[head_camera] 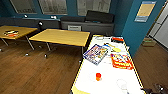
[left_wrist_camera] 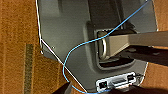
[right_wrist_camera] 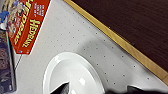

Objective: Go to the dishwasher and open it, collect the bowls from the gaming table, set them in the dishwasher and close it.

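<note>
One white bowl [right_wrist_camera: 72,75] on white table [right_wrist_camera: 75,32], right under right claw [right_wrist_camera: 97,90]

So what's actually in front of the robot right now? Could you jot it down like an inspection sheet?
Surface: white table with a yellow edge, close ahead.
Job's things: white bowl on that table; a second pale bowl holds something orange.
Clutter: red game box, colourful box, small items at the far end.
Grippers: right one's dark tips sit over the white bowl; fingers hard to judge.
Cables: blue cable across the robot's grey body.
Surroundings: two wooden tables, dark sofa, teal walls, wood floor.
</note>
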